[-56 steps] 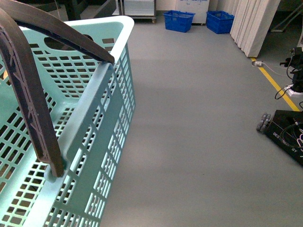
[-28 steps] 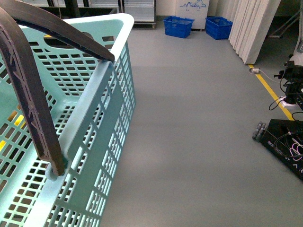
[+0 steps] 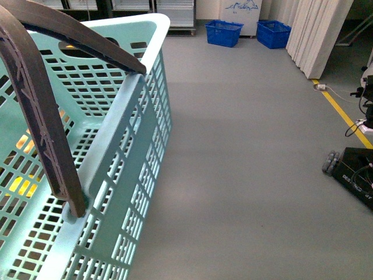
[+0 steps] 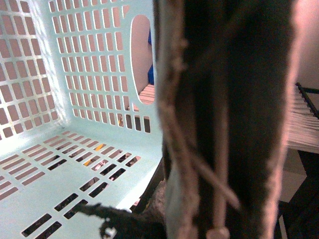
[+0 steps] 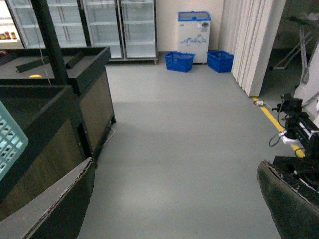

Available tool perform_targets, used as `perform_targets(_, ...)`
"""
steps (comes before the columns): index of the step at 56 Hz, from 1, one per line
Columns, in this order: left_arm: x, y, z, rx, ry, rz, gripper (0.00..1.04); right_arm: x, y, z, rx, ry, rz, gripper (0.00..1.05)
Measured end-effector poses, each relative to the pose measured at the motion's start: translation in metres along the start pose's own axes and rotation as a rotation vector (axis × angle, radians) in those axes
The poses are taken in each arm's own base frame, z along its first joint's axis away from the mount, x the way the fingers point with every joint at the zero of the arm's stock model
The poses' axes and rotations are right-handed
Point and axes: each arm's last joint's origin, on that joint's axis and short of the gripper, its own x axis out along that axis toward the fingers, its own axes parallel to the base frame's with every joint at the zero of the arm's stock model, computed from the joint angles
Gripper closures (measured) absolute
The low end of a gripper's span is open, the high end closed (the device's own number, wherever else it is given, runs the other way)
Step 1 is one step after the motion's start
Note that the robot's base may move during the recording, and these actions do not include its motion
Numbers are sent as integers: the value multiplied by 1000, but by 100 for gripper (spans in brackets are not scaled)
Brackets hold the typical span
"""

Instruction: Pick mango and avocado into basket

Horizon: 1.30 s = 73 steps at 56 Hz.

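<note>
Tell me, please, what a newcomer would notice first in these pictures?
The big mint-green basket fills the left of the front view, its brown handle arching over it. Far behind, two blue crates stand on the grey floor beside a white curtain. A yellow line runs along the floor at the right.

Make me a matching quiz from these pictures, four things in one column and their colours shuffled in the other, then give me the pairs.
Things:
1. basket
2. handle
3. crates
4. floor line

Colours:
A. blue
B. yellow
C. pale green
D. brown

Pairs: 1-C, 2-D, 3-A, 4-B
</note>
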Motion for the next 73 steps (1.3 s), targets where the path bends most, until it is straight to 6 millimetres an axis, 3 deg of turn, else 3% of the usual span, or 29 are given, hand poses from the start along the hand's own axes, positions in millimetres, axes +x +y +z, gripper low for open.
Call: perform_targets(73,0,0,0,3,3,0,100,0,0,0,0,0,5,9)
